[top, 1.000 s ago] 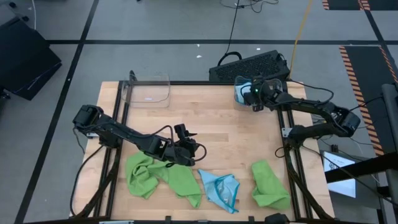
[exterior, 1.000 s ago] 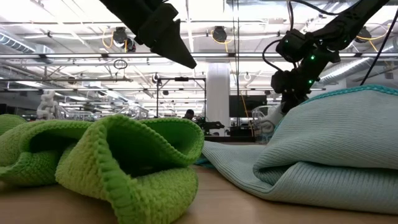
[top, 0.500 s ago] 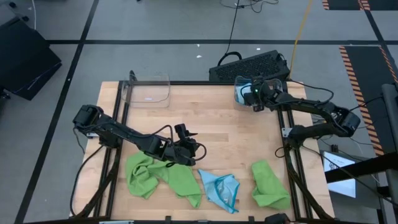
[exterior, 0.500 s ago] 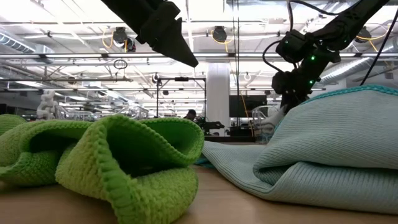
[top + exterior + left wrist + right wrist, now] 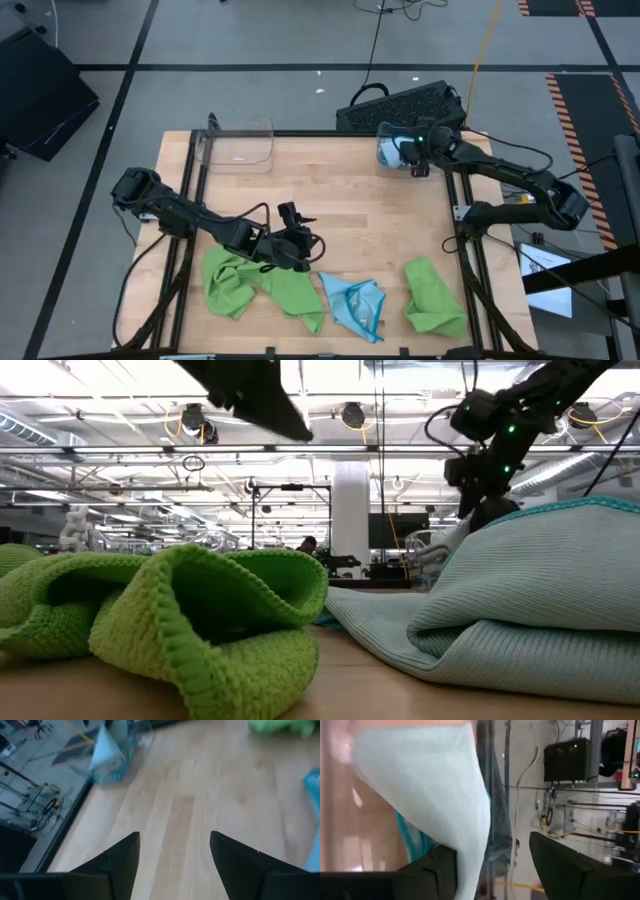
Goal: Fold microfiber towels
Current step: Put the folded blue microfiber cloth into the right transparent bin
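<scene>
A crumpled lime green towel (image 5: 260,282) lies near the table's front left, with a crumpled light blue one (image 5: 355,305) beside it and a folded green one (image 5: 433,295) at the front right. My left gripper (image 5: 318,243) hangs open above the wood, just beyond the big green towel, with nothing between its fingers (image 5: 120,860). My right gripper (image 5: 415,160) stands open over the clear bin (image 5: 385,135) at the far right. In that bin a light blue towel (image 5: 435,790) stands up in front of the right gripper's fingers. My right gripper stands open over the light blue towel in the bin. The towel's lower fold (image 5: 470,865) runs close by one finger (image 5: 432,870). I cannot tell whether the two touch.
A second clear bin (image 5: 240,145) stands at the far left of the table. A black case (image 5: 400,105) sits just behind the far edge. The middle of the wooden table (image 5: 340,200) is bare. In the low view the green towel (image 5: 200,630) and the blue towel (image 5: 520,600) fill the foreground.
My right gripper has opened, let go of the light blue towel in the bin, and risen a little above it while its wrist rolled. The towel stays in the bin.
</scene>
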